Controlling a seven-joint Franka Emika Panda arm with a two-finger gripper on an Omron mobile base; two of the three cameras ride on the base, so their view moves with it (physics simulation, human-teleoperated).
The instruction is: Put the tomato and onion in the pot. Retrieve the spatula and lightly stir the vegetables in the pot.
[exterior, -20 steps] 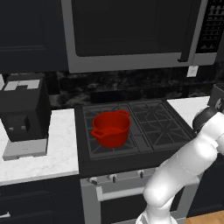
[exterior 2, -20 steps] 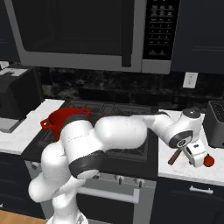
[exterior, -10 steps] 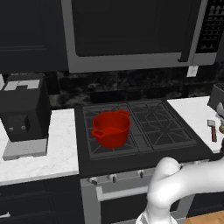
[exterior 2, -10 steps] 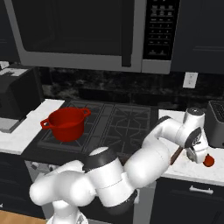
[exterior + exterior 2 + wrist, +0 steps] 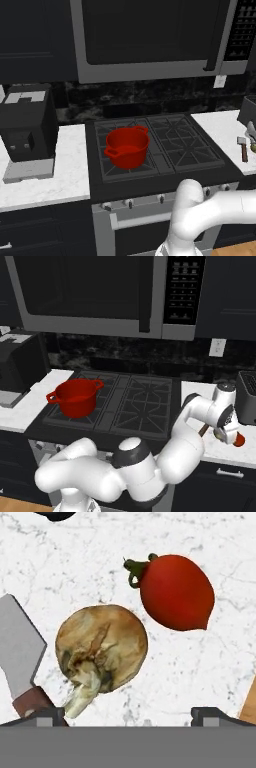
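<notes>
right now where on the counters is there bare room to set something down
Free: the white counter between the coffee machine and the stove, and the burners right of the pot. Crowded: the right counter, where tomato, onion and spatula lie close under the open gripper.

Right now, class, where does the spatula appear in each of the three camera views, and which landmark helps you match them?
Left base view: the spatula lies near the right edge, on the white marble counter right of the stove.
Right base view: its brown handle shows beside the white arm, low right.
Hand view: its grey blade sits at the left edge, handle toward the bottom.
Shared landmark: the white marble counter beneath it.
</notes>
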